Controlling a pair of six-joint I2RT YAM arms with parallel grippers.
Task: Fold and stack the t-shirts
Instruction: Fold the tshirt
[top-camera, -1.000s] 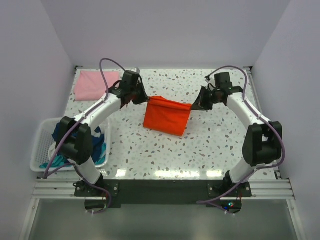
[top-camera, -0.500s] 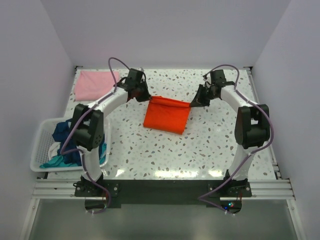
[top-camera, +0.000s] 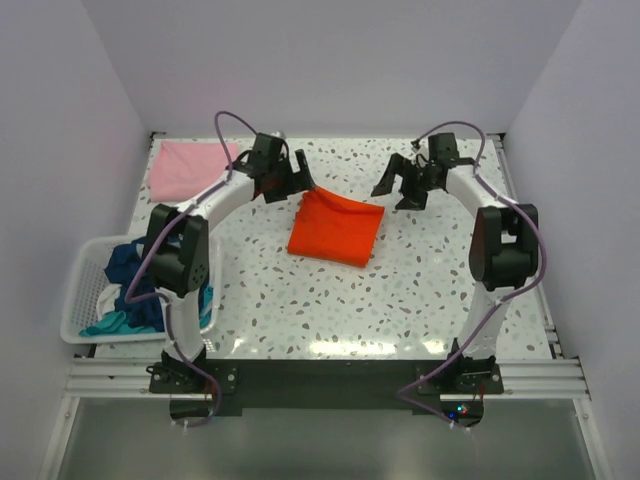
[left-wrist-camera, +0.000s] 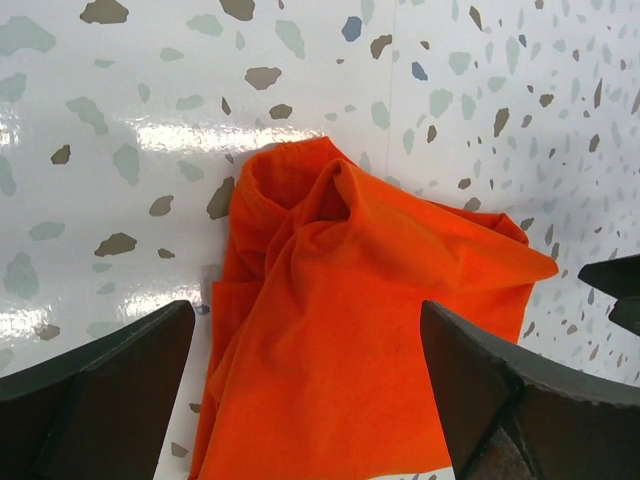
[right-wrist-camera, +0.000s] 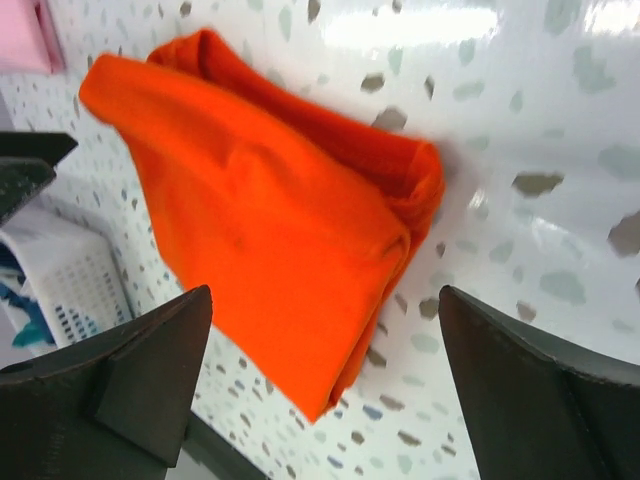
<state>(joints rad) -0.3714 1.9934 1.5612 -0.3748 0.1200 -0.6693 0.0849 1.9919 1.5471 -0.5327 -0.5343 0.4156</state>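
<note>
Left gripper (top-camera: 298, 178): the jaws have parted and released the 11 o'clock corner of the bright orange-red folded cloth t-shirt (top-camera: 335, 228). The gripper has backed off toward 12 o'clock.

Right gripper (top-camera: 398, 188): the jaws have likewise parted, releasing the 1 o'clock corner, and the gripper has withdrawn toward 12 o'clock.

The shirt's far edge (previously held taut between both grippers) now lies slack on the white speckled tabletop (top-camera: 300, 290).

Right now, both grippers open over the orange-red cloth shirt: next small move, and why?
Probably lower the left gripper onto the left edge of the folded orange-red cloth t-shirt and close. Both it and the right gripper stand open, clear of the shirt; the folded pale pink t-shirt lies at the far-left corner, a likely stacking spot.
</note>
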